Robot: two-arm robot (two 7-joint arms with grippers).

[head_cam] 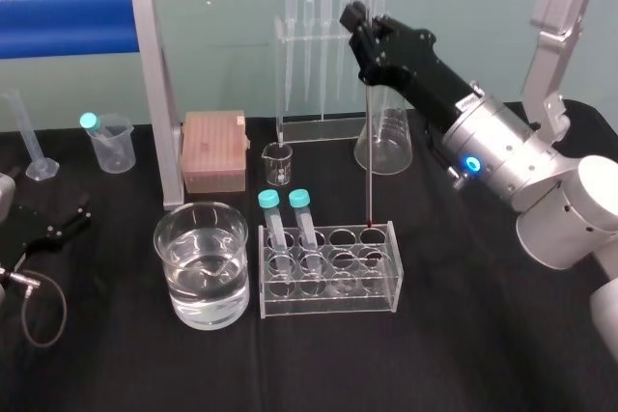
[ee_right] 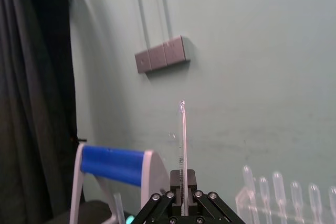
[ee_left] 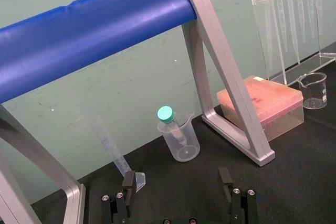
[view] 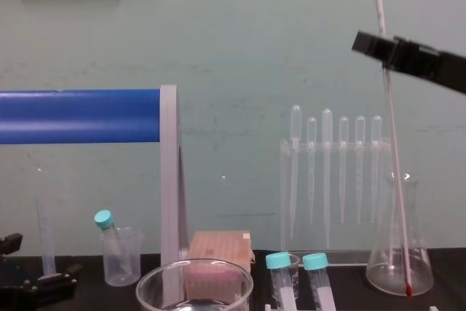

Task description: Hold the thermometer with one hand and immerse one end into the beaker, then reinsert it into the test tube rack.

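Gripping the thermometer (head_cam: 369,161) in the right gripper (head_cam: 359,24), fingers closed on the glass, high above the back right corner of the test tube rack (head_cam: 328,304). Held near the upper end, with a short length of rod standing above the claw and the long remainder hanging below it toward the rack.

From the head: nearly upright, red tip right at the rack's back right hole. Cannot tell whether inside that hole or just over it. Top end cut by the frame edge here.

From the chest: the whole upper end, plus a slight tilt, top leaning toward the rack's left side. Red tip low in front of the conical flask (view: 399,253), which stands behind the rack's right end.

From the right wrist: closed fingers (ee_right: 173,198) on either side of the rod, its top end rising past them against the wall.

Just beside the rack's left end: the beaker (head_cam: 203,311), part full of clear liquid, well apart from the thermometer. In the rack's 2 left columns: 2 teal-capped tubes (head_cam: 301,202).

Far to the rack's left, beyond the beaker, low over the black table (head_cam: 463,344): the left gripper (ee_left: 177,198), idle, its 2 fingers (ee_left: 128,184) spread wide apart in the left wrist view.
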